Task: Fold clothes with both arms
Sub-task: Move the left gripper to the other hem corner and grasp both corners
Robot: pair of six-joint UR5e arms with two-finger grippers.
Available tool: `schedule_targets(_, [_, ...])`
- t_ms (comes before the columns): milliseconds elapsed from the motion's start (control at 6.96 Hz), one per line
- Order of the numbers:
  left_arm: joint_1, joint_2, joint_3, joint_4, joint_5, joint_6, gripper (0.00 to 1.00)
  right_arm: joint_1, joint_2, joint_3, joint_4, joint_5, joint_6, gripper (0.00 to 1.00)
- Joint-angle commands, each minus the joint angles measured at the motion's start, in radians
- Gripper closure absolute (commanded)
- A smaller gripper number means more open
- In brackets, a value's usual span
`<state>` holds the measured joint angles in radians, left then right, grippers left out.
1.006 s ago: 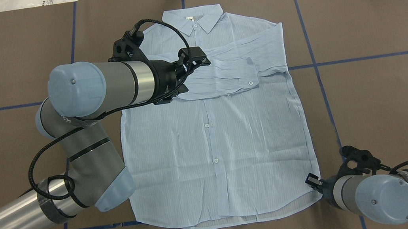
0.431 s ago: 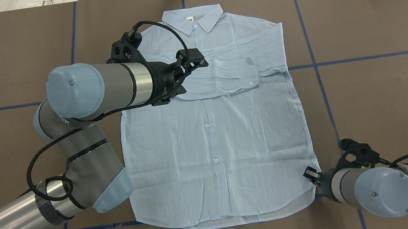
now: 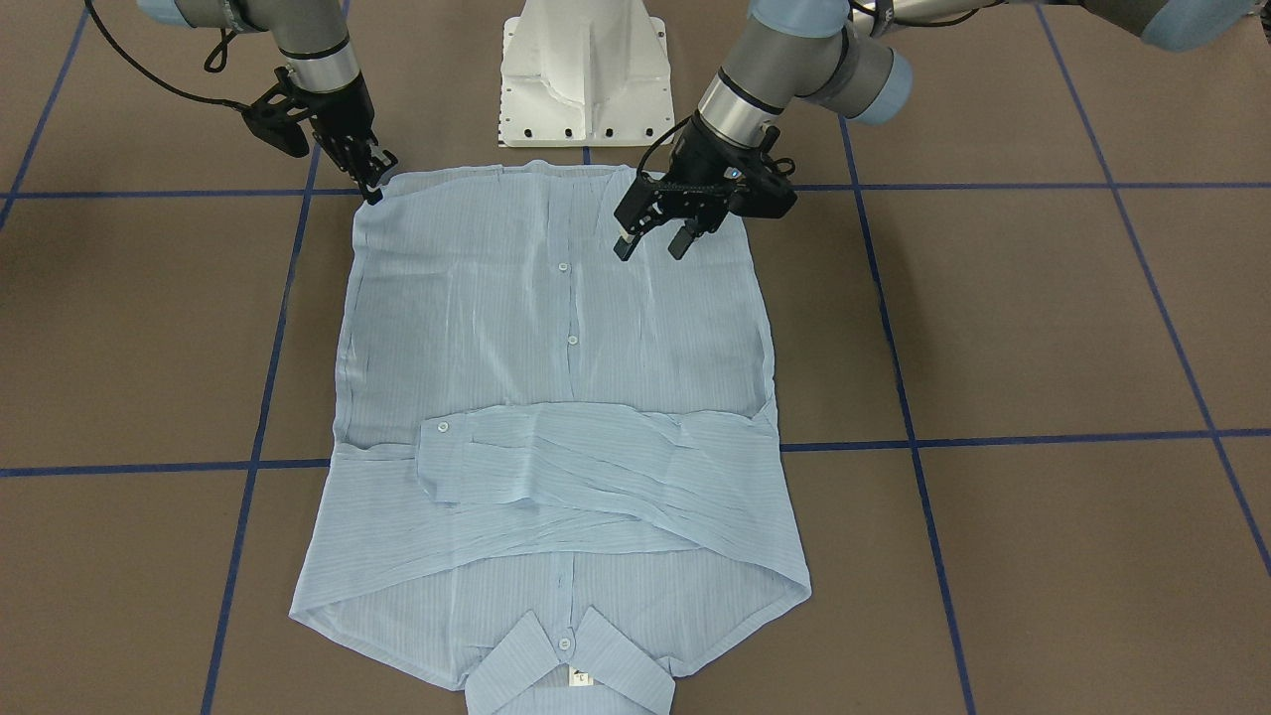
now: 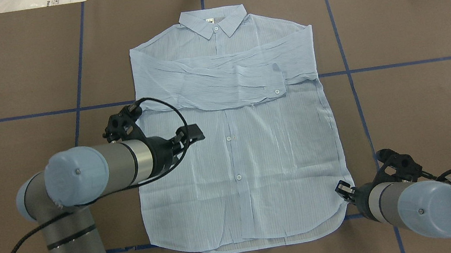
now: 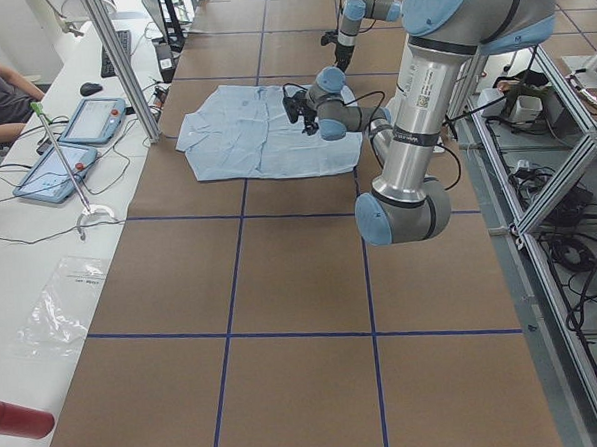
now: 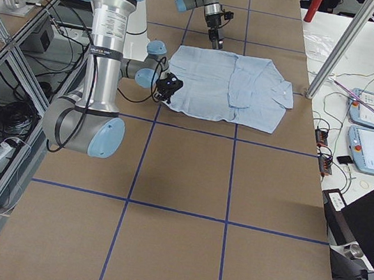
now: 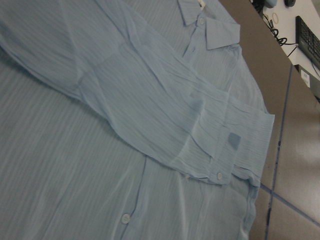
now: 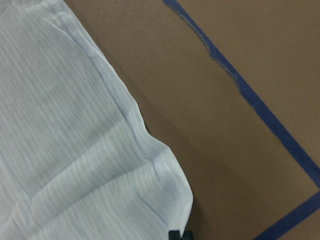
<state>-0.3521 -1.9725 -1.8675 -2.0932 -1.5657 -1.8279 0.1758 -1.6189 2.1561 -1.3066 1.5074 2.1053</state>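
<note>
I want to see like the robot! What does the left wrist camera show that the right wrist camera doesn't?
Only the left wrist camera shows the collar of the thin light-blue striped shirt, its folded sleeve and small pale buttons. Only the right wrist camera shows the hem corner and a black fingertip of the right end effector. Both show the shirt, the brown table and blue tape lines.

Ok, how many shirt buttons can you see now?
4: a collar button, a cuff button, an upper front button and a lower front button. More may hide under the folded sleeves.
</note>
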Motion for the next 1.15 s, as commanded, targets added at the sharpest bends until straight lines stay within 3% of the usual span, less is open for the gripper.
schedule_targets(0, [0.142, 0.070, -0.073, 0.238, 0.093, 0.009, 0.08, 0.001, -0.001, 0.005, 0.000, -0.001, 0.001, 1.00])
schedule_targets(431, [0.189, 0.207, -0.182, 0.350, 0.090, -0.008, 0.17, 0.001, -0.003, 0.004, 0.000, -0.004, 0.001, 1.00])
schedule_targets(1006, [0.263, 0.198, -0.168, 0.351, 0.084, -0.053, 0.36, 0.001, -0.004, 0.005, 0.000, -0.004, 0.001, 1.00])
